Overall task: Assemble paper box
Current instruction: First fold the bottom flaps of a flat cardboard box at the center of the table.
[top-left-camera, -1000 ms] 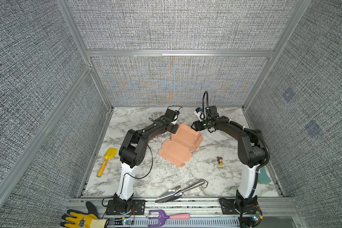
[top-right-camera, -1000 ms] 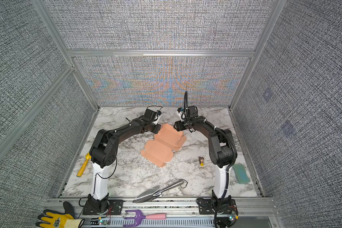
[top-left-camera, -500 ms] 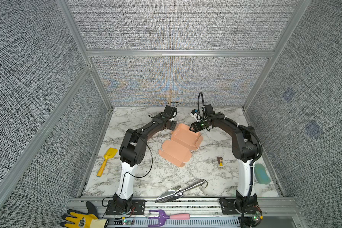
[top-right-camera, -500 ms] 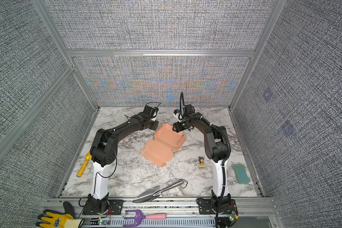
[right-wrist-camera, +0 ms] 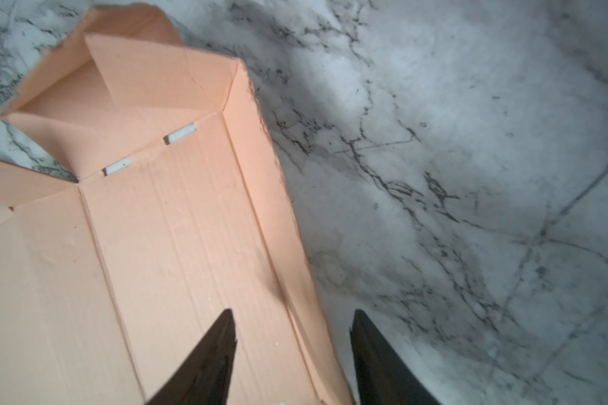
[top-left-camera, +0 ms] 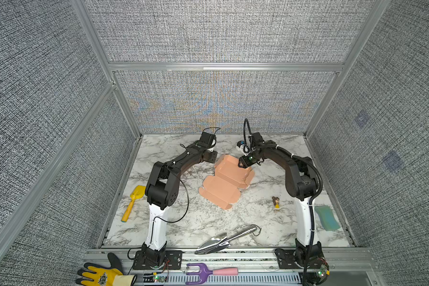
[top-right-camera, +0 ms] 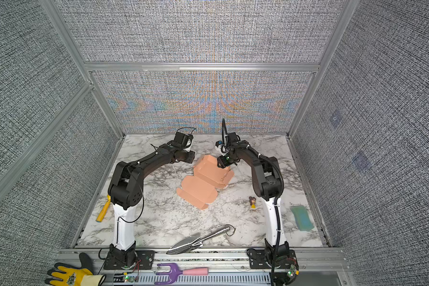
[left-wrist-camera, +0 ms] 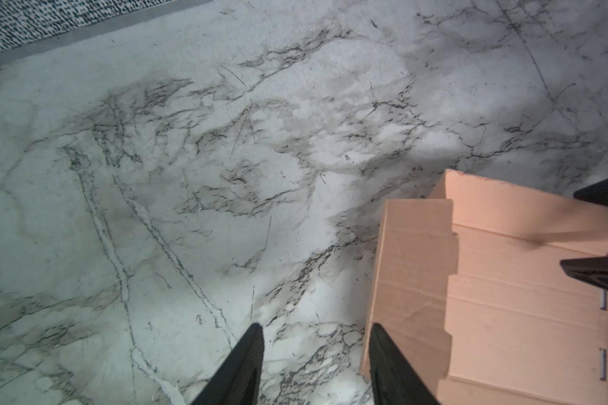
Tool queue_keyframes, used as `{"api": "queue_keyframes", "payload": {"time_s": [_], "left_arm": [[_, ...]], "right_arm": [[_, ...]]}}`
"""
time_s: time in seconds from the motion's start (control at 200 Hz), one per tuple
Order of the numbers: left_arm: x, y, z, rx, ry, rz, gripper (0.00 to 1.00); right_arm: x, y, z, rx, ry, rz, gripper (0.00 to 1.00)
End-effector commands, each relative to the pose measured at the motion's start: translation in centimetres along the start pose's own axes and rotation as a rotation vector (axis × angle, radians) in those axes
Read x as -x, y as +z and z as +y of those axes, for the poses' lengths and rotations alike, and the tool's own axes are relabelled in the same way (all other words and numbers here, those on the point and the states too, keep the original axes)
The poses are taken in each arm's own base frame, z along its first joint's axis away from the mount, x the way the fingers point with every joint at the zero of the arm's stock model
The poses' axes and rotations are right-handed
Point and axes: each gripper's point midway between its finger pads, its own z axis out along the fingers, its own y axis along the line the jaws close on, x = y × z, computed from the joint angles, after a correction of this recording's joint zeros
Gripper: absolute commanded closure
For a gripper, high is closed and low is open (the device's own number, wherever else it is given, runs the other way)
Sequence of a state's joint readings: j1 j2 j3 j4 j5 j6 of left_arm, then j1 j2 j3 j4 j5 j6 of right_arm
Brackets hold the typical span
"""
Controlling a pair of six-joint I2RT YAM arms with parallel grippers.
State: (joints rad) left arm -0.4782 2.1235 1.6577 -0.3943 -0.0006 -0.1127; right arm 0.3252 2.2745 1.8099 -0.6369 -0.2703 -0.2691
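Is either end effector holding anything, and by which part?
Nothing is clamped. The right end effector straddles a raised side wall of the paper box, jaws apart; the left end effector is open beside a flap.

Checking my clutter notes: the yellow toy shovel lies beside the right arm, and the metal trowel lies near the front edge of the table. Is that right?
Not quite. The yellow toy shovel lies beside the left arm, not the right, as both top views show. The metal trowel does lie near the front edge of the table.

Salmon paper box [top-left-camera: 221, 188], half-folded, near panel flat
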Motion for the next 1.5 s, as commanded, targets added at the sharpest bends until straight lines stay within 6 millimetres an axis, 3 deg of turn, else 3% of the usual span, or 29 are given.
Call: {"api": "queue_keyframes", "payload": {"time_s": [0.0, 0.105, 0.425, 0.86, 1.131, 1.496], "left_arm": [[0.5, -0.6, -0.1, -0.011, -0.014, -0.02, 0.48], [0.3, -0.6, 0.3, -0.009, -0.025, -0.018, 0.48], [-0.4, -0.1, 0.6, -0.035, -0.051, 0.0, 0.48], [-0.7, 0.6, 0.9, -0.052, -0.035, 0.028, 0.48], [-0.8, 2.9, 0.6, -0.088, 0.012, 0.079, 0.48], [-1.2, 4.3, 0.1, -0.17, -0.001, 0.112, 0.49]], "right_arm": [[-0.9, 0.1, 0.3, -0.027, -0.032, 0.047, 0.62], [-0.9, -0.1, 0.2, -0.073, -0.046, 0.033, 0.79], [-0.2, -1.3, 1.4, -0.22, -0.07, -0.065, 0.95], [-0.9, -0.4, 3.0, -0.297, -0.077, -0.058, 0.97], [-1.0, -0.3, 3.4, -0.3, -0.075, -0.072, 0.97], [-0.9, -0.3, 3.6, -0.298, -0.074, -0.084, 0.97]]}}
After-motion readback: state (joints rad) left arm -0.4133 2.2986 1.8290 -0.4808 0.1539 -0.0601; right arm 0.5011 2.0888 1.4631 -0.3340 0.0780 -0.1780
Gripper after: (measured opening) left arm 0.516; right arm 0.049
